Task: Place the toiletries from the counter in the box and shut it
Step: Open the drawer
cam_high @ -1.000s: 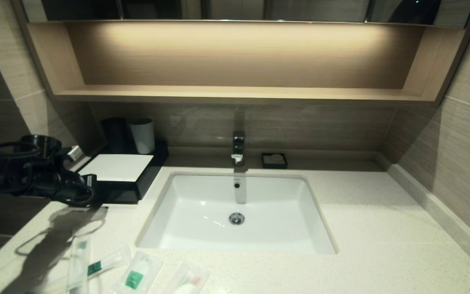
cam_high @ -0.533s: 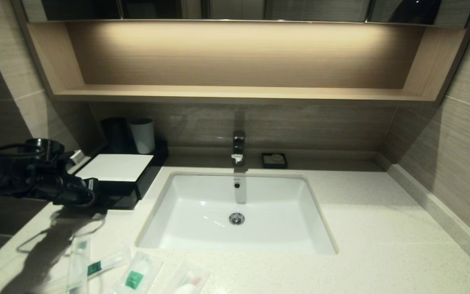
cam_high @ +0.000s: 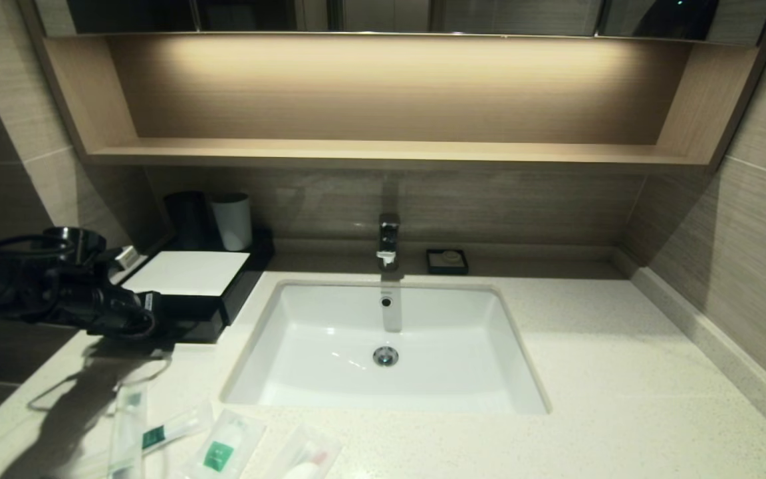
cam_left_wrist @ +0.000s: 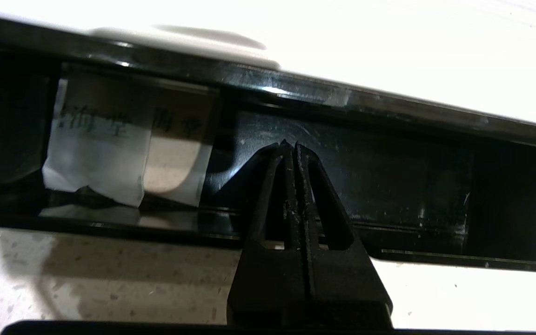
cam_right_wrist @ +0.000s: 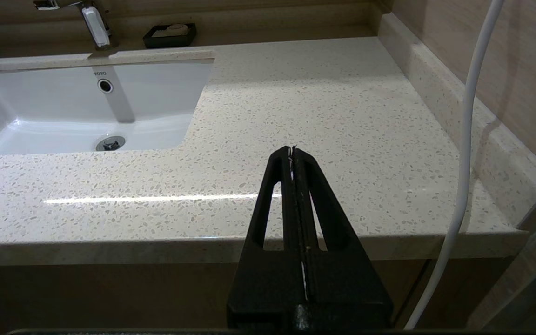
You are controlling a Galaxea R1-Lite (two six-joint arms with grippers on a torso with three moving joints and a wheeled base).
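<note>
Left gripper [cam_left_wrist: 290,145] clenched, empty, tips inside open drawer of box [cam_high: 187,274] at bench's back-left corner. Toiletries [cam_high: 218,452] along front-left edge. Risk: tips slipping off drawer wall, drawer half-open. Right gripper [cam_right_wrist: 292,149] clenched, parked.
</note>
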